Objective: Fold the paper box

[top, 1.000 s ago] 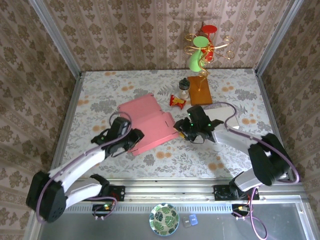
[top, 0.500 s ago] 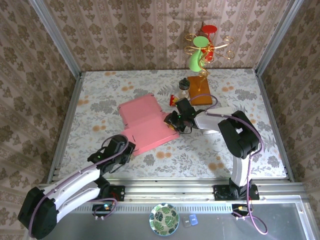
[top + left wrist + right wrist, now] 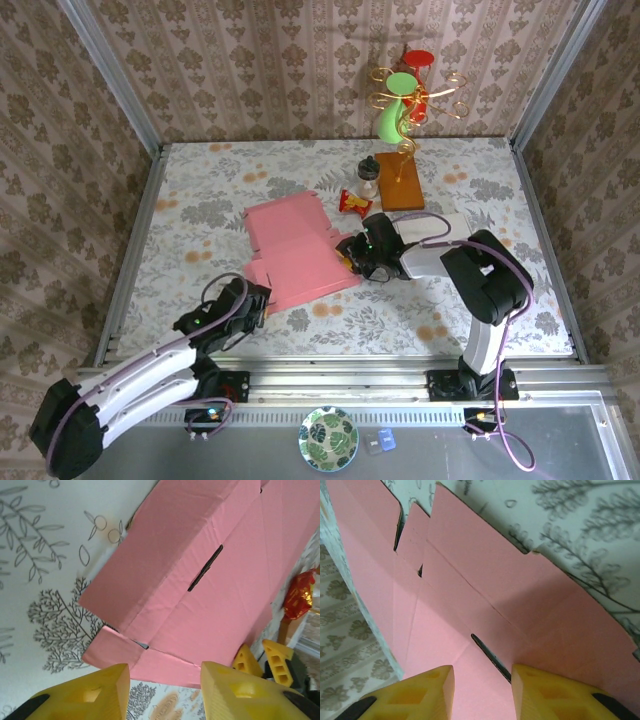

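The paper box (image 3: 298,248) lies pink face up on the flowered table, partly unfolded, with creases, flaps and a slot (image 3: 205,568). My left gripper (image 3: 255,297) sits just off the box's near left corner. In the left wrist view it (image 3: 164,680) is open, with a small corner flap (image 3: 111,647) ahead of its yellow fingers. My right gripper (image 3: 350,252) is at the box's right edge. Seen from the right wrist it (image 3: 482,680) is open, low over the pink card (image 3: 470,585), with a dark slot (image 3: 490,656) between its fingers.
Behind the box lie a red wrapped snack (image 3: 354,203), a small bottle (image 3: 369,177) and an orange wooden block (image 3: 400,182). A gold wire stand with green and red pieces (image 3: 405,100) stands at the back wall. Papered walls close in three sides.
The left arm has pulled back toward the near left edge, off the box. The right gripper has moved left to the box's right edge. The box has shifted a little.
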Controlling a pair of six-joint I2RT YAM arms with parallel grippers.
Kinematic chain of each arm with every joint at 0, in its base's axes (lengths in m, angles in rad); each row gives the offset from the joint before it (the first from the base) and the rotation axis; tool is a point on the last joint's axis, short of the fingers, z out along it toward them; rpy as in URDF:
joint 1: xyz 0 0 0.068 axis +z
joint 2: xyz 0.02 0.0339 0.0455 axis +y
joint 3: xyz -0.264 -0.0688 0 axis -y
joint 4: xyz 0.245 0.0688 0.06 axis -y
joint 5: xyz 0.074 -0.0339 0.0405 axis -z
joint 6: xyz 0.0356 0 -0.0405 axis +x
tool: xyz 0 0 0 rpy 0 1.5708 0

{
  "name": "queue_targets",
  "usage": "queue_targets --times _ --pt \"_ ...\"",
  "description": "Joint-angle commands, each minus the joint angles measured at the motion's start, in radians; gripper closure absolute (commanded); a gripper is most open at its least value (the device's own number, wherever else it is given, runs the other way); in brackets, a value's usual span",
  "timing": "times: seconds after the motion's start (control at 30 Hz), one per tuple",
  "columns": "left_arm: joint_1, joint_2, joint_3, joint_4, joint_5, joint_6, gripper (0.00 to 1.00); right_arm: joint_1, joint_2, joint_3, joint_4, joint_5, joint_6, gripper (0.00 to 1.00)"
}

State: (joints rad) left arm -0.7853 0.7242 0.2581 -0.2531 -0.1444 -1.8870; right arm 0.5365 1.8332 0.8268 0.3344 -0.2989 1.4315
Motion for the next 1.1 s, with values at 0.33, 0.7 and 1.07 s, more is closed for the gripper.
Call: queue_targets --times 0.33,0.7,1.07 --pt "-0.017 0.01 -0.116 0.076 -0.179 -0.141 0.6 0.028 -0.009 -0.058 -0.059 0.037 0.113 0.63" --pt "0.015 0.135 -0.131 0.257 -0.181 -0.142 0.65 0.03 -0.011 -0.078 -0.042 0.025 0.13 0.63" --pt "0.019 0.229 -0.117 0.362 -0.148 -0.162 0.65 0.029 -0.004 -0.084 -0.042 0.02 0.132 0.63"
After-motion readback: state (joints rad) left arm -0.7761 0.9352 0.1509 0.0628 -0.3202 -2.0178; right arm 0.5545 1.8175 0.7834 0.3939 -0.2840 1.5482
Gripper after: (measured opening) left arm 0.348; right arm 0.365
